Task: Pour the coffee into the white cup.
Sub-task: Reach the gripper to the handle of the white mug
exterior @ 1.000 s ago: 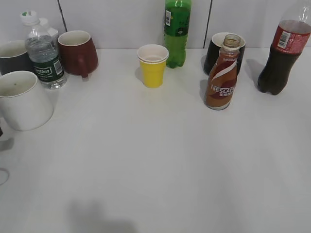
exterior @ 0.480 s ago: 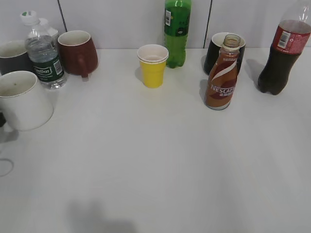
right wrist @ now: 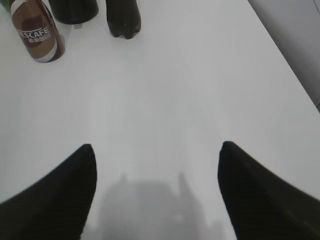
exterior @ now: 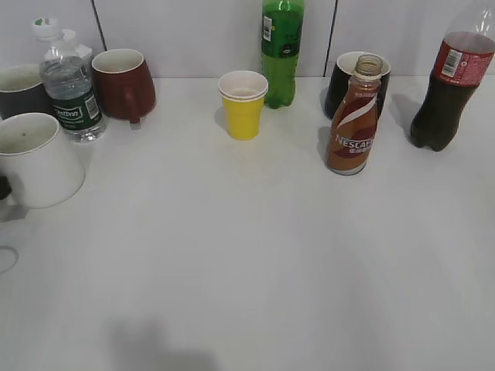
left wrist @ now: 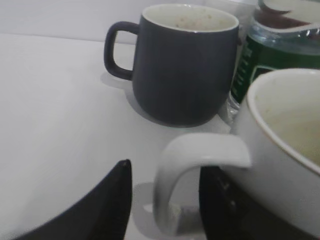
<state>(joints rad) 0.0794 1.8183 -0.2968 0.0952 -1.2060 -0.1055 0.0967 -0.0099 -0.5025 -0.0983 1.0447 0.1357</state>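
Note:
The white cup stands at the table's left edge, empty, and fills the right of the left wrist view. My left gripper is open and straddles the cup's handle: one finger is outside the handle with a gap, the other sits between the handle and the cup wall. In the exterior view only a dark tip of it shows at the left edge. The Nescafe coffee bottle stands upright and uncapped at the back right, also seen in the right wrist view. My right gripper is open, empty and far from it.
A dark grey mug and a water bottle stand just behind the white cup. A maroon mug, yellow paper cup, green bottle, black mug and cola bottle line the back.
My left gripper's dark tip at the left edge has moved up and closer to the white cup. The cups and bottles have not moved.

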